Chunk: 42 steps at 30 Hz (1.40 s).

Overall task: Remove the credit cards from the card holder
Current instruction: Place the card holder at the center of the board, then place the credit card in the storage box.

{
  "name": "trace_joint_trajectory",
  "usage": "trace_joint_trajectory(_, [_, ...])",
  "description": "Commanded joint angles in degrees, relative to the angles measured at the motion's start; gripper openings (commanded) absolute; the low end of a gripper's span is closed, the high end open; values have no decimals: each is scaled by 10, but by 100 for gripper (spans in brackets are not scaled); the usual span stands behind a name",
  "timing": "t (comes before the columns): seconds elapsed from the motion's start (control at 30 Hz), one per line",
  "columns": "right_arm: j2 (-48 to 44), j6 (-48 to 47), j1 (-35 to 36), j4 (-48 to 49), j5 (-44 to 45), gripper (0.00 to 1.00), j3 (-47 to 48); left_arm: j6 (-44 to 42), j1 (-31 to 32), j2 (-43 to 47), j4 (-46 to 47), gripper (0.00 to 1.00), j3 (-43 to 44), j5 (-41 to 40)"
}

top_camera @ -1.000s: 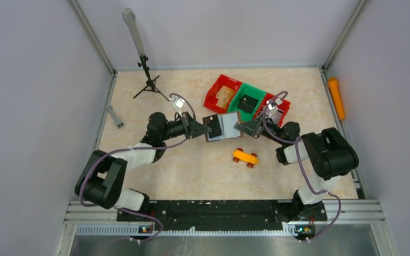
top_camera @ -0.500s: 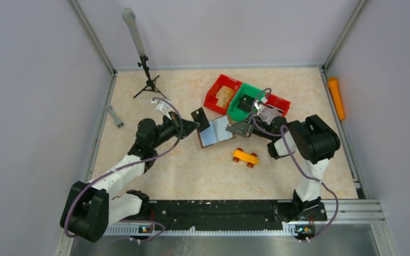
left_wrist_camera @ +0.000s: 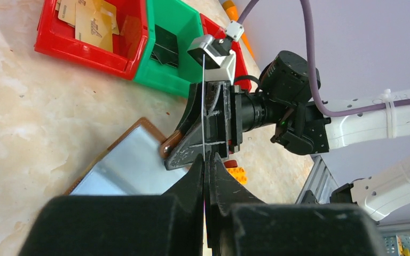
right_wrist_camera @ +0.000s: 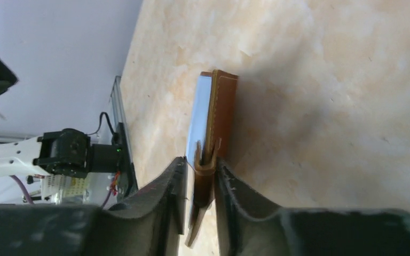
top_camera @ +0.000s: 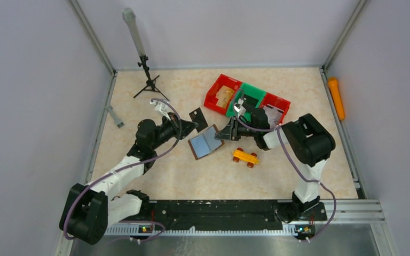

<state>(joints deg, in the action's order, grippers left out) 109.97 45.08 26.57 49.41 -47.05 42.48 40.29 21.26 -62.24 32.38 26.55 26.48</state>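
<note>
My left gripper [top_camera: 193, 125]: jaws fully closed on one black credit card [top_camera: 198, 116], pinched by its edge. In the left wrist view the card shows only as a thin line rising from my fingertips [left_wrist_camera: 192, 181]. The card is clear of the card holder [top_camera: 206, 142].

My right gripper [top_camera: 222, 133]: jaws narrowly parted, clamped on the holder's brown edge. The holder lies open on the table [top_camera: 203, 181], greyish-blue inside up, between both grippers and near the orange toy car [top_camera: 245, 157].
</note>
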Motion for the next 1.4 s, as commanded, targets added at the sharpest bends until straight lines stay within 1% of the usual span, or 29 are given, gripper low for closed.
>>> trace_joint_trajectory(0.0, [-40, -75, 6, -76, 22, 35, 20, -9, -1, 8, 16, 0, -2, 0])
trace_joint_trajectory(0.03, [-51, -85, 6, -87, 32, 41, 17, -8, -1, 6, 17, 0, -3, 0])
trace_joint_trajectory(0.13, [-94, -118, 6, -123, 68, 51, 7, -7, -1, 2, 20, 0, -1, 5])
trace_joint_trajectory(0.23, [-150, -159, 6, -157, 106, 55, -6, -2, -1, -9, 28, 0, 3, 20])
trace_joint_trajectory(0.3, [-202, -178, 5, -145, 130, 59, -30, 3, -1, -25, 37, 0, 9, 39])
trace_joint_trajectory(0.4, [-254, -184, 6, -93, 138, 62, -70, 12, 0, -48, 50, 0, 17, 62])
trace_joint_trajectory(0.57, [-290, -174, 6, -15, 114, 62, -109, 17, 6, -64, 68, 0, 21, 86])
trace_joint_trajectory(0.7, [-288, -153, 5, 37, 77, 62, -118, 24, 20, -89, 97, 0, 33, 123])
trace_joint_trajectory(0.83, [-282, -135, 6, 70, 59, 62, -121, 32, 26, -100, 118, 0, 34, 141])
trace_joint_trajectory(1.03, [-278, -114, 6, 102, 42, 56, -124, 35, 35, -116, 126, 0, 44, 160])
trace_joint_trajectory(1.17, [-259, -93, 6, 130, 22, 52, -120, 35, 39, -123, 132, 0, 46, 167])
trace_joint_trajectory(1.27, [-241, -76, 6, 144, 3, 50, -113, 34, 41, -120, 133, 0, 46, 165])
trace_joint_trajectory(1.37, [-222, -52, 6, 177, -16, 46, -109, 30, 42, -115, 131, 0, 44, 162])
